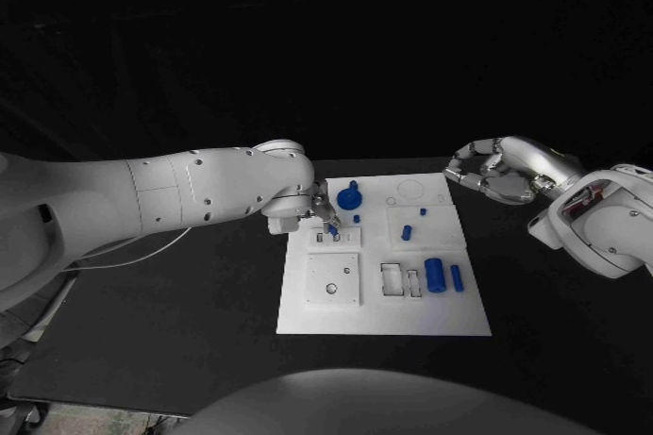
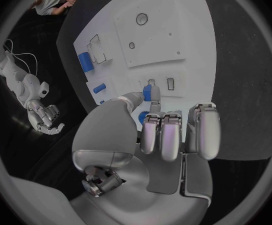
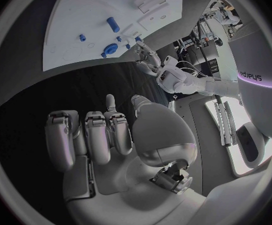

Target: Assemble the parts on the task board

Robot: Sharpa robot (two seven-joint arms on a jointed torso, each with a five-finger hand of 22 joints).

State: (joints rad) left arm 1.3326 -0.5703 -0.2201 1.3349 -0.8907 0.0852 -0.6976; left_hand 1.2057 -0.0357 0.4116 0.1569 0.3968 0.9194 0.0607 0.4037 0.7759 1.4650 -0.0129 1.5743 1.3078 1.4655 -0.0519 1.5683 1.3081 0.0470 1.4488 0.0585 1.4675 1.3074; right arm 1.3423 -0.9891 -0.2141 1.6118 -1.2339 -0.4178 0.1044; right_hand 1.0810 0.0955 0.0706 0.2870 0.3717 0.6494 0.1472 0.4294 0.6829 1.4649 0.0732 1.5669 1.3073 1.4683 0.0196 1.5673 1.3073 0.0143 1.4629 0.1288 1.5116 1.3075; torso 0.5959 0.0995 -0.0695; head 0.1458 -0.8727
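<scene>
A small blue peg-shaped part (image 2: 148, 92) is pinched between the fingertips of the left silver many-fingered hand (image 2: 150, 135), right over a pair of small rectangular slots (image 2: 161, 84) near the left edge of the flat white plastic task board (image 1: 388, 308), towards its far corner. The step in hand looks like seating this peg in one of those slots; the next move would call for lining the peg up square with the opening and pressing it straight down, then letting go without tipping it. Elsewhere on the board, a round blue knob-like part (image 1: 350, 197) stands just beyond the left hand near the far edge, small blue pegs (image 1: 406, 232) sit in the middle, and a larger blue block (image 1: 434, 273) with a slimmer blue bar (image 1: 458, 278) beside it lies towards the right edge; a square inset plate (image 1: 332, 280) fills the near left area. The right silver hand (image 1: 493, 172) hangs off the far right corner of the board, above the black table (image 1: 163, 341), its fingers curled in on nothing. The left wrist view shows the peg at the fingertips and the slot below, which the head view also shows beside the left hand (image 1: 310, 211); the right wrist view shows the right hand's (image 3: 105, 135) bare curled fingers plainly.
</scene>
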